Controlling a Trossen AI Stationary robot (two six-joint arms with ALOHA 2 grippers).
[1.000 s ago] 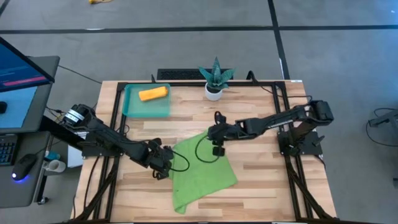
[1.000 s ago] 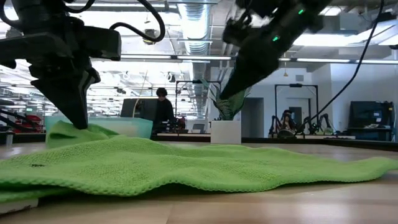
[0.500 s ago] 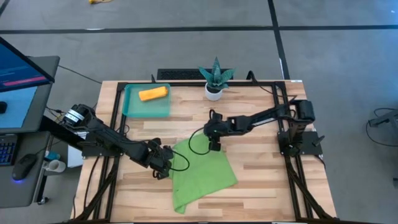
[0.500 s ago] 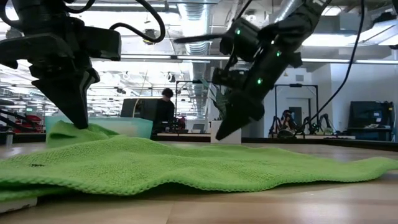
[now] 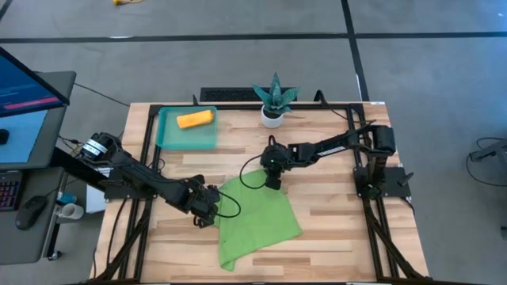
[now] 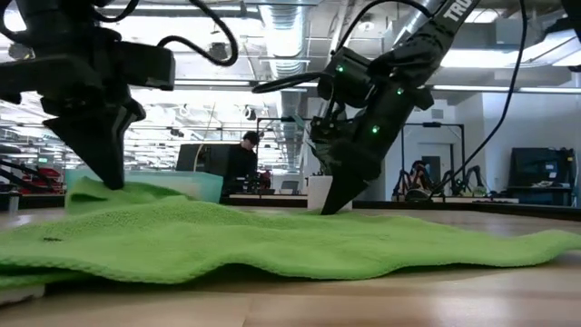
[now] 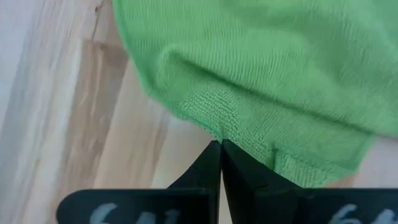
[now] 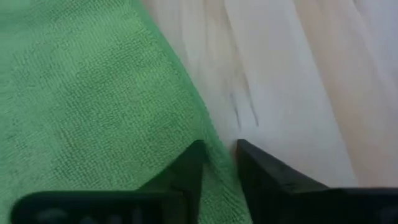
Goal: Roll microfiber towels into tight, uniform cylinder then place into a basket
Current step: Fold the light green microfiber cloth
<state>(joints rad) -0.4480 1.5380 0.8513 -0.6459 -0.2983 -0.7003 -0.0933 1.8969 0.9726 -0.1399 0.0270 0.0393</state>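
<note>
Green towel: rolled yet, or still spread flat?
Spread flat. The green towel lies open on the table, unrolled; only its corner at the left gripper is bunched up.

I see a light wooden counter [image 5: 333, 229]. Directly on it lie a lime green towel [image 5: 257, 214], spread flat, a teal-green basket [image 5: 170, 139] at the far left corner, and a white plant pot [image 5: 272, 117].

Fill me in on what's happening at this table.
Two robot arms are working on a lime green towel lying flat on the wooden table. The left gripper is shut on the towel's left edge. The right gripper is at its far corner, fingers straddling the hem. An orange towel, already rolled, lies in the teal basket.
</note>
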